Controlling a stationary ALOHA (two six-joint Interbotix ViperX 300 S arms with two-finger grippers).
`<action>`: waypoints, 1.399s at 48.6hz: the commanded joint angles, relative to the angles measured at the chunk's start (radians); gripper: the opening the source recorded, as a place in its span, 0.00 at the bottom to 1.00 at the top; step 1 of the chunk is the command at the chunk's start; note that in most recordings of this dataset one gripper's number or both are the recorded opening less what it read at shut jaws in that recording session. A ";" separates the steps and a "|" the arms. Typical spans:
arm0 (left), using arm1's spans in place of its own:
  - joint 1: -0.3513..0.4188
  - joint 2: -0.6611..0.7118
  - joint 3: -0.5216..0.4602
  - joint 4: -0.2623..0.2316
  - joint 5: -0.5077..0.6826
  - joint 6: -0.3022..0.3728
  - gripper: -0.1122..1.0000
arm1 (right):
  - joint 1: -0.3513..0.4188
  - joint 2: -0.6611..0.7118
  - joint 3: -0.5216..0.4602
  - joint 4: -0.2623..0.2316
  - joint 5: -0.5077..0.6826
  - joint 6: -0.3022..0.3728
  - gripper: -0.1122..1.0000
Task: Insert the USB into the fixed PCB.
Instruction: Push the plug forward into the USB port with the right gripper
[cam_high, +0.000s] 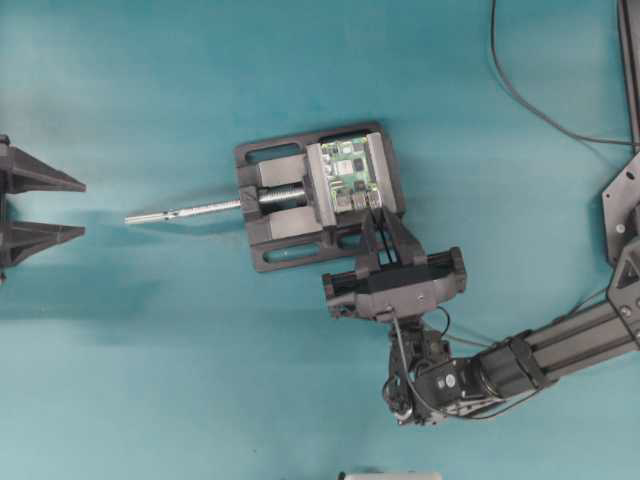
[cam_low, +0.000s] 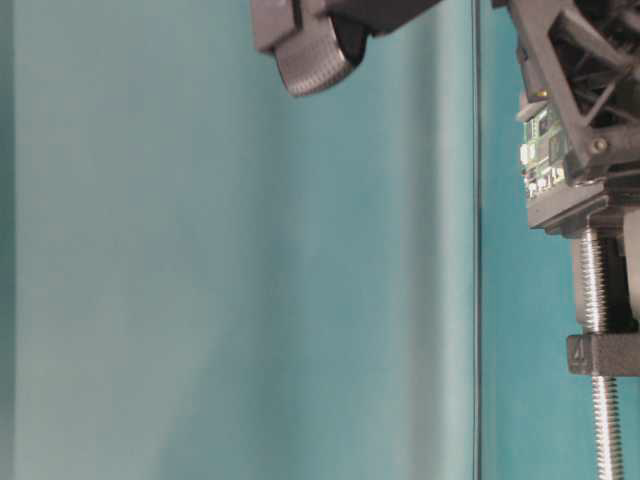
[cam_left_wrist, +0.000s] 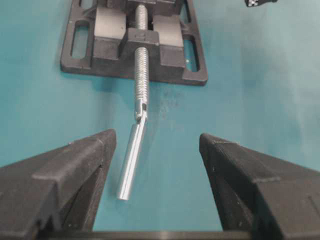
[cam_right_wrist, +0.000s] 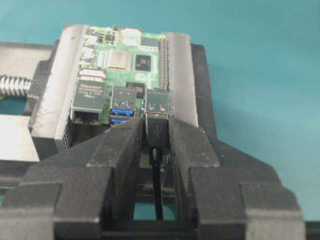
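Clamped between the fingers (cam_right_wrist: 120, 145) of the right gripper (cam_right_wrist: 156, 137): the USB (cam_right_wrist: 155, 131), long axis pointing straight into the right-hand port of the fixed PCB (cam_right_wrist: 125, 65), tip at or just inside its mouth. Held in the black vise (cam_high: 290, 235) on the desk (cam_high: 150, 380); nothing between plug and port. Well apart, beyond the screw rod (cam_left_wrist: 132, 155): left gripper (cam_left_wrist: 157, 145), spread wide, empty.
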 joint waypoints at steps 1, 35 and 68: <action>0.003 0.006 -0.009 0.005 -0.009 -0.002 0.87 | 0.006 -0.044 -0.003 0.000 0.011 -0.002 0.29; 0.003 0.006 -0.009 0.005 -0.008 -0.002 0.87 | -0.014 -0.043 -0.020 0.000 0.041 -0.005 0.29; 0.003 0.006 -0.009 0.005 -0.008 -0.002 0.87 | 0.049 -0.044 -0.051 0.020 0.035 -0.006 0.29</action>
